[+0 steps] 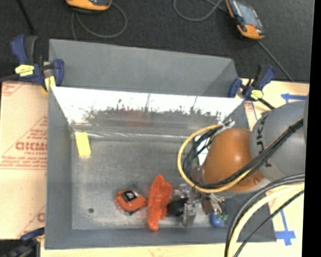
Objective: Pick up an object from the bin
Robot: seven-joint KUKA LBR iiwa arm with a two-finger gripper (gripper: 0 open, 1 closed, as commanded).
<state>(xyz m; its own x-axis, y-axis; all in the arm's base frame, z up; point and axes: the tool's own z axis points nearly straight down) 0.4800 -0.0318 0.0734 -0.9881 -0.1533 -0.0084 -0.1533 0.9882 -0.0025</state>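
Hanging low in the bin, at its lower right, the claw sits just beside a long orange thing. I cannot tell if it is open or closed.

**Arm in from 3 o'clock, hand set low**

The grey arm enters from 3 o'clock and bends over, its last link leaning toward 9 o'clock. An orange cover wraps the wrist. Black and yellow cables loop round the cover's 9 o'clock side, and more sweep away toward 5 o'clock. The hand hangs at about 7 o'clock from the cover, pointing downward.
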